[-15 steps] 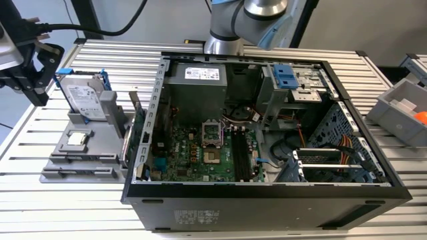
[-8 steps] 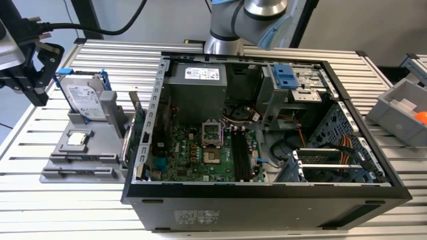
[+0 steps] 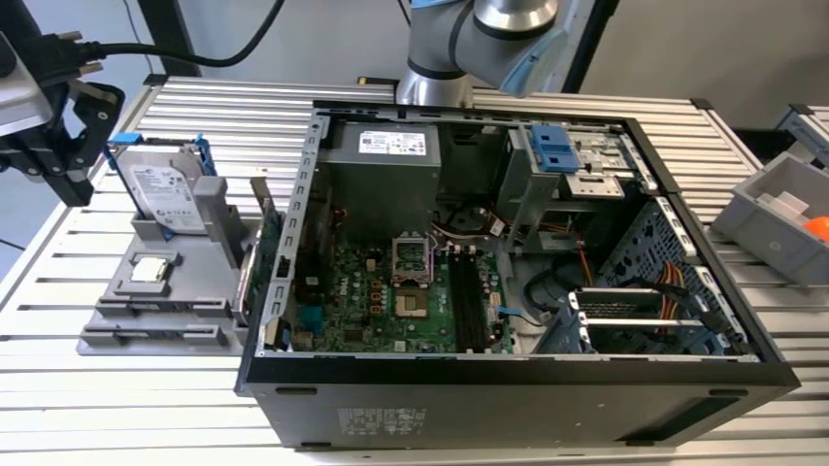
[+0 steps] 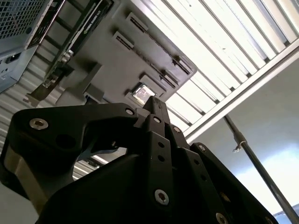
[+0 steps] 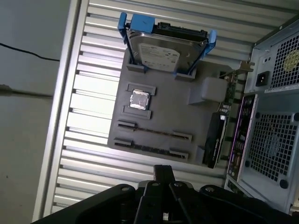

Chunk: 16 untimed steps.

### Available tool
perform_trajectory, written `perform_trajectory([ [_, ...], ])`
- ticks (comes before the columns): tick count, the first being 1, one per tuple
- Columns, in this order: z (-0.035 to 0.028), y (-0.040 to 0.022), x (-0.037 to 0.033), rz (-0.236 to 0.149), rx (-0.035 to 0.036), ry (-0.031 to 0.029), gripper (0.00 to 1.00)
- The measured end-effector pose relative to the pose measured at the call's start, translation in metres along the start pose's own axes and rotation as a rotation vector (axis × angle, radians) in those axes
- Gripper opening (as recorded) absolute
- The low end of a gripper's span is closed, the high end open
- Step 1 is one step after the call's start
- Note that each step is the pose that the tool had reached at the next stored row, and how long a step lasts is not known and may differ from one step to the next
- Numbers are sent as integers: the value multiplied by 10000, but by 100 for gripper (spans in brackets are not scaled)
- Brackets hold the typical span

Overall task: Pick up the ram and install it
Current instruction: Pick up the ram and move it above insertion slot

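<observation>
My pincer (image 5: pixel 163 169) narrow, tips together, empty, hovers near grey plastic holder tray (image 5: pixel 168 112); thin dark ram stick (image 5: pixel 154 134) sits in its slot.

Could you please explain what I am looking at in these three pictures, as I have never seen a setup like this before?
This is a single robot arm working at a slatted metal table. The exterior view comes from a camera off the arm. The two wrist views come from cameras riding on the arm, looking past its end effector.

An open computer case stands on the table. Beside it, on the exterior view's left, a grey fixture holds spare parts: a hard drive in a blue frame, a small square chip, an expansion card standing on edge, and a thin dark stick that seems to be the ram.

The end effector hangs above that fixture, apparently shut and holding nothing.
</observation>
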<state>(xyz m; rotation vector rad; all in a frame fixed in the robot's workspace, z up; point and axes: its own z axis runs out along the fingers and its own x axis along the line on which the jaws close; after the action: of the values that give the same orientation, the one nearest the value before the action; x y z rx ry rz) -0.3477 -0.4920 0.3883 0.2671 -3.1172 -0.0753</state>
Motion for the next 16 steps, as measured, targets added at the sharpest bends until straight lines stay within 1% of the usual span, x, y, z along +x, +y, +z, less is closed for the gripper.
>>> perform_trajectory([
  [8,0,0,0,-276,2,13,0],
  [13,0,0,0,-519,3,25,0],
  [16,0,0,0,-557,5,28,0],
])
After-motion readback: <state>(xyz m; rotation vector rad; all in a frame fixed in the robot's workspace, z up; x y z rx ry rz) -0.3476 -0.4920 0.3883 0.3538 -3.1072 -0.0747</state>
